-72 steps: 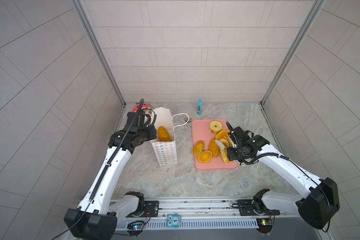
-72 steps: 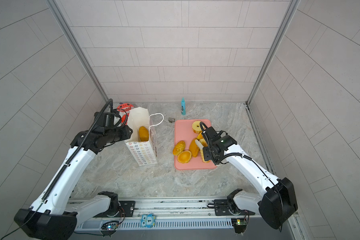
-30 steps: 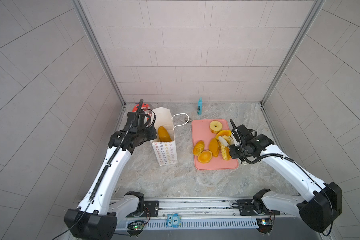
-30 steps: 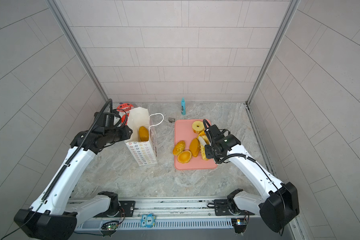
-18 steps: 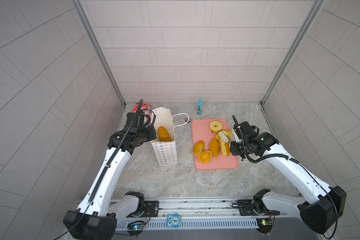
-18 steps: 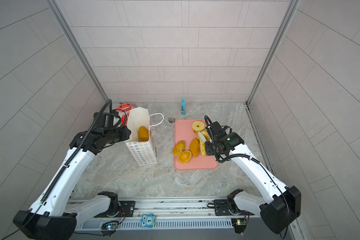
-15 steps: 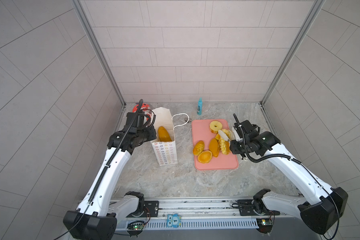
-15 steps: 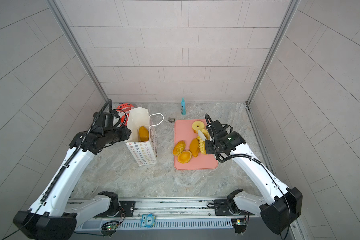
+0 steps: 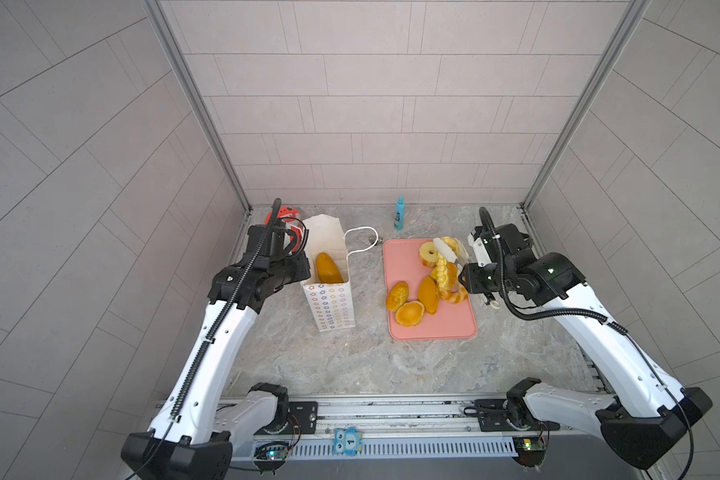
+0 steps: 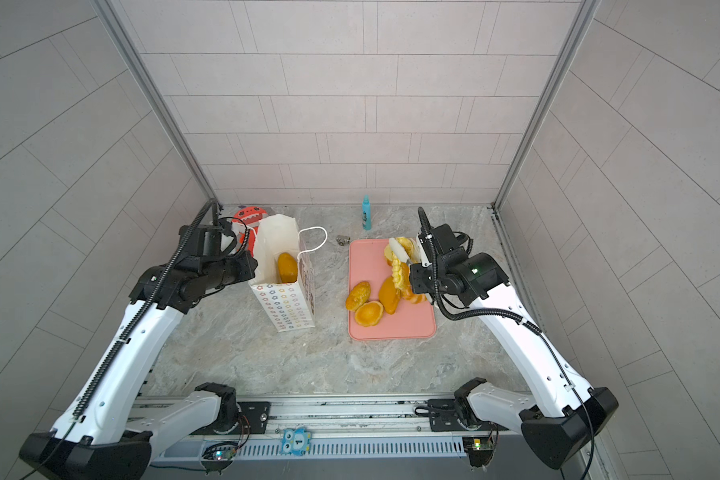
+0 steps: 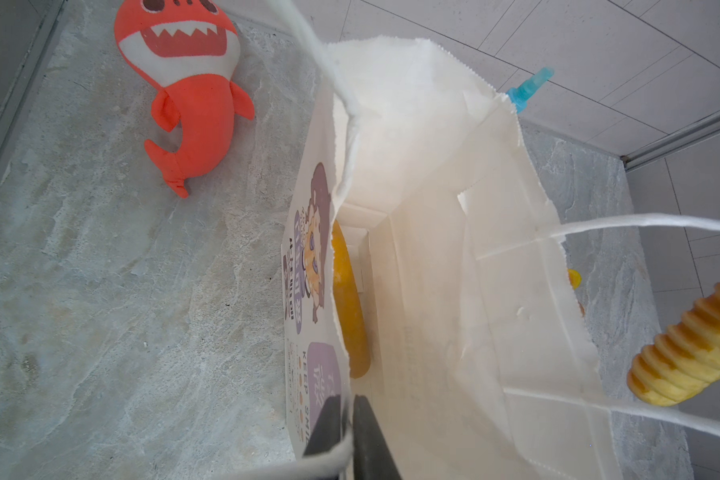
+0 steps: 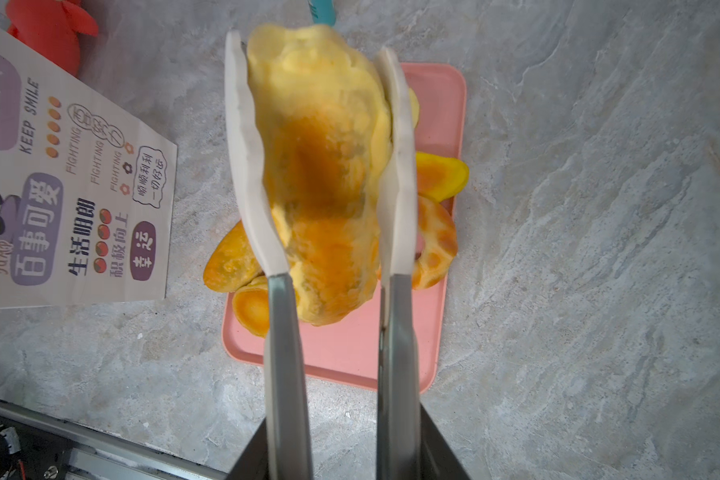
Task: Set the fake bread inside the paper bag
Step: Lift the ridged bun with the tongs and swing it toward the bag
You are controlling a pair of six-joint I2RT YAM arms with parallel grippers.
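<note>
the braided piece (image 9: 444, 275) of fake bread has just been picked up off the pink tray (image 9: 445, 326). a couple of seconds back it was still down among the other pieces (image 9: 409, 313); now it's held up over the tray, clamped in the right claw (image 12: 310, 45). one long loaf (image 9: 327, 268) is already stood inside the paper bag (image 9: 329, 303), which is upright on the bench (image 9: 350, 361), apart from the tray. the bag's near wall looks to be pinched by the left claw (image 11: 346, 419), which has been tightened to nearly shut over the last second. so the mouth is probably being steadied, and a carry across to the bag is likely next. most of the bread is still left on the tray.
</note>
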